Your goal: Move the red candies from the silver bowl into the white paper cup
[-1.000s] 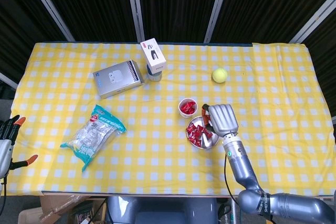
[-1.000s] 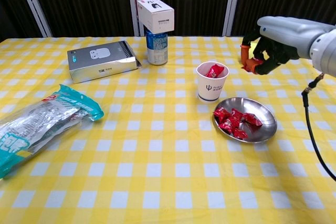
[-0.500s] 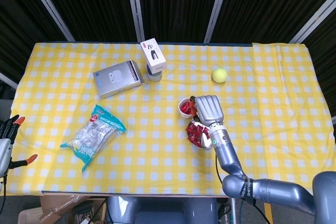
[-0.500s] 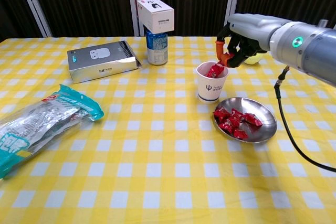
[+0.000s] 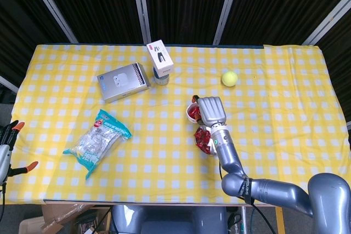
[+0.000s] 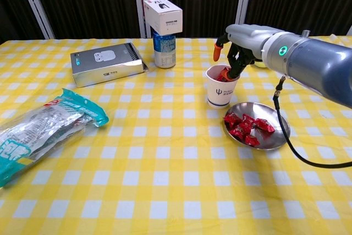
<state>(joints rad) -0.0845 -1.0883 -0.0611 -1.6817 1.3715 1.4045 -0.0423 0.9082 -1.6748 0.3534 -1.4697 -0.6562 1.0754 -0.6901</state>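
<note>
The white paper cup (image 6: pixel 221 93) stands on the checked cloth with red candy in its mouth; in the head view the cup (image 5: pixel 191 113) is half covered by my right hand (image 5: pixel 211 111). My right hand (image 6: pixel 245 39) hovers over the cup, thumb dipping into its mouth, index finger lifted clear of it. Right of the cup lies the silver bowl (image 6: pixel 278 131) with several red candies (image 6: pixel 246 126); from above, my forearm hides most of it and only some candies (image 5: pixel 202 138) show. My left hand (image 5: pixel 7 142) hangs off the table's left edge, fingers spread and holding nothing.
A grey box (image 6: pixel 107 63) lies at the back left. A white box (image 6: pixel 163 15) sits on top of a can (image 6: pixel 164 49) behind the cup. A yellow-green ball (image 5: pixel 229 78) rests at the back right. A snack bag (image 6: pixel 38 130) lies at the front left.
My right hand swung left from beside the bowl to above the cup and lowered its thumb into the cup's mouth. Its thumb has parted from the fingers. The left hand stayed put.
</note>
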